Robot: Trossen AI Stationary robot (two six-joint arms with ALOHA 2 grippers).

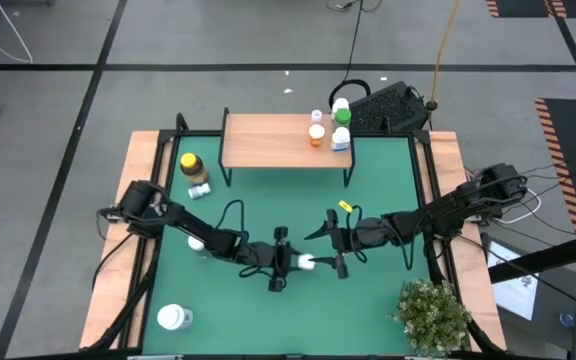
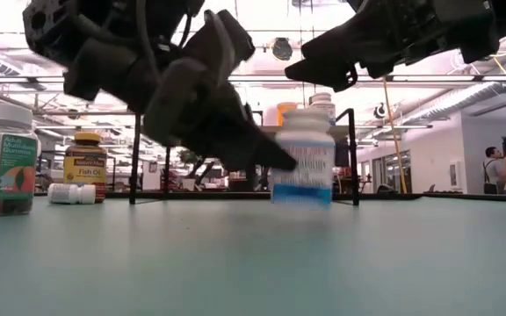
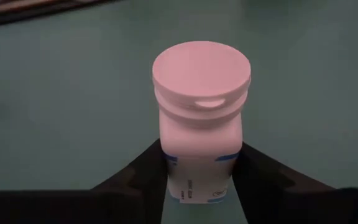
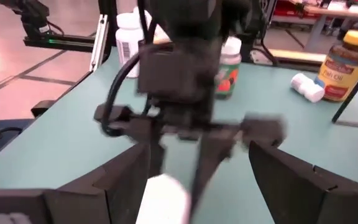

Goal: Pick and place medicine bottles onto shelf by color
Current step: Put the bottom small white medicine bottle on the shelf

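We see the left gripper (image 3: 201,177) pinching a white-capped white pill bottle (image 3: 201,118) mid-table; the right gripper (image 1: 340,243) spread just beside; bare green mat (image 1: 368,300) around.

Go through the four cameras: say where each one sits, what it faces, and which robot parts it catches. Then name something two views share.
High view: overhead, straight down on the green table; both arms.
Low view: at tabletop height, level across toward the shelf; arms overhead.
Left wrist view: on the left arm; left gripper shut on the white bottle.
Right wrist view: on the right arm; open right gripper facing the left arm.
Shared: low and right wrist views both show the fish oil bottle.
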